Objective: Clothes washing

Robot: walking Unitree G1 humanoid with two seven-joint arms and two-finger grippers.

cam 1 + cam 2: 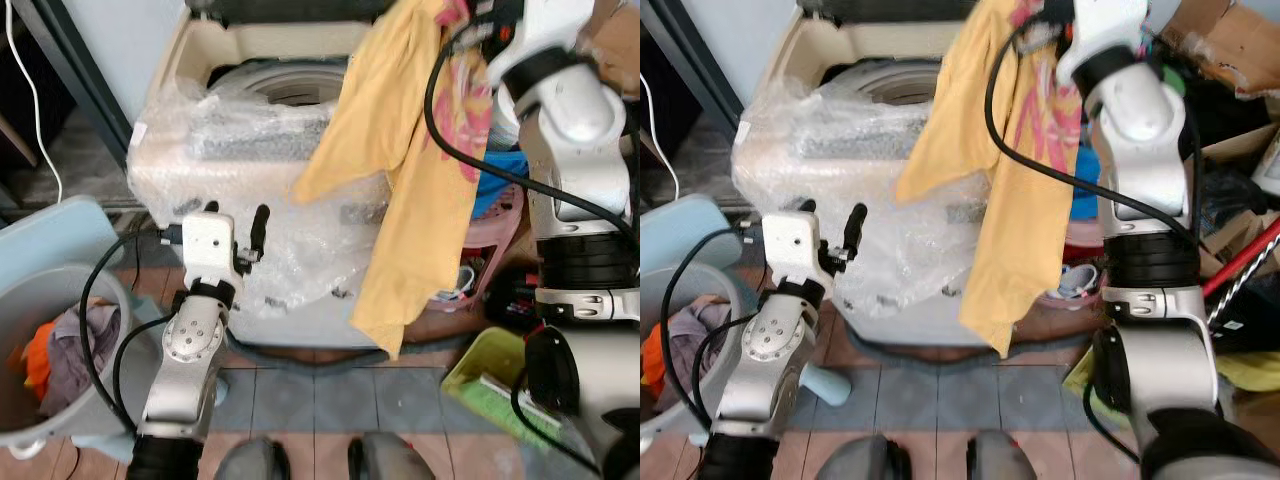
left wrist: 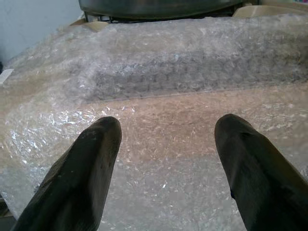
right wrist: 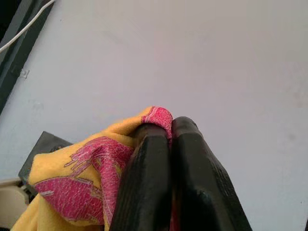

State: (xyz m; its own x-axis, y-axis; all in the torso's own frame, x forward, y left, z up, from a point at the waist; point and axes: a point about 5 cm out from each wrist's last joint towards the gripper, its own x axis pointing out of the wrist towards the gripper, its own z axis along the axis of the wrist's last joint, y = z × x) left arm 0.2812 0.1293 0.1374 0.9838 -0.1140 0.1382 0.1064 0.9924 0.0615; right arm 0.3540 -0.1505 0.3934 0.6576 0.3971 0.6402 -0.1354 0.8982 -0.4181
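Note:
A cream top-loading washing machine (image 1: pixel 230 150) wrapped in bubble wrap stands before me, its round tub opening (image 1: pixel 295 88) uncovered at the top. My right gripper (image 3: pixel 171 126) is raised high above the machine's right side, shut on a yellow garment (image 1: pixel 400 170) with pink print. The garment hangs down past the machine's front right corner. My left gripper (image 1: pixel 236 222) is open, low in front of the machine's bubble-wrapped front face (image 2: pixel 163 159), holding nothing.
A pale blue laundry basket (image 1: pixel 30 290) on the floor at my left holds orange and grey clothes (image 1: pixel 60 345). A pink stool (image 1: pixel 495 235), a green tray (image 1: pixel 490 385) and cardboard boxes (image 1: pixel 1220 40) crowd the right side.

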